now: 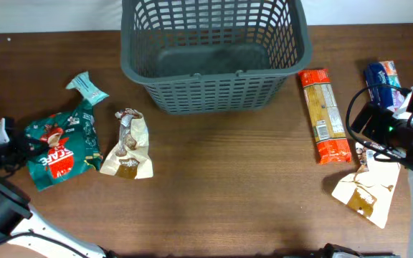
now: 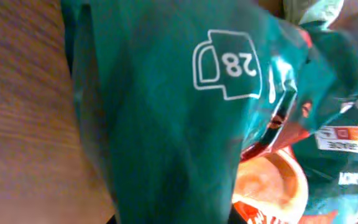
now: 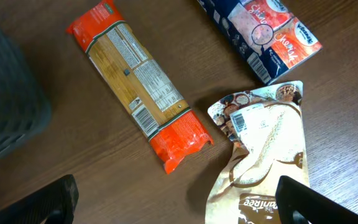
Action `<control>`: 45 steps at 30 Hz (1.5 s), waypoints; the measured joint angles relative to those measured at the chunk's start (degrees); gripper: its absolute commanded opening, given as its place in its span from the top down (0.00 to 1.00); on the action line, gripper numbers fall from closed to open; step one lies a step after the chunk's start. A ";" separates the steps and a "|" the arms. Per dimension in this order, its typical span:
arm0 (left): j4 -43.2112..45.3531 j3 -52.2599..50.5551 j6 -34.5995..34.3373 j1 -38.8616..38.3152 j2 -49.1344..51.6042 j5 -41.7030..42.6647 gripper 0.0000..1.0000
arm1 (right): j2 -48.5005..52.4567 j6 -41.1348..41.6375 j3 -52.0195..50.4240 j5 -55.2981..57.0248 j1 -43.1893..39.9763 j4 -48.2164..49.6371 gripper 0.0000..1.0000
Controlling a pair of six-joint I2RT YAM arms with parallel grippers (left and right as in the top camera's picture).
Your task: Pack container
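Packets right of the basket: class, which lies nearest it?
The long orange packet, lying lengthwise beside the basket on its right; the blue packet and cream pouch sit farther right.

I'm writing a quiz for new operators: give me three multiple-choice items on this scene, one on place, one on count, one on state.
1. Where is the orange packet relative to the container?
A) inside it
B) on the table beside it
C) under the green packet

2. How many packets are inside the container?
A) none
B) two
C) four

3. What state is the right claw in?
A) shut on the orange packet
B) shut on the blue packet
C) open, empty

Answers: 1 B, it lies flat on the wood next to the wall; 2 A, its bottom shows bare; 3 C, its fingers stand wide apart, gripping nothing.
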 measured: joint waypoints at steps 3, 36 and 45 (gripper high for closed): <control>-3.78 3.93 0.02 -0.28 -0.04 -1.38 0.98 | 0.00 0.00 0.00 -0.87 0.00 0.00 0.01; 35.04 22.53 -13.25 -37.55 -31.50 8.15 0.98 | 0.00 0.57 0.02 -5.86 0.00 -2.56 0.01; 44.02 22.60 -15.54 -49.46 -24.44 10.16 0.98 | 0.00 0.59 0.02 -5.86 0.00 -4.94 0.01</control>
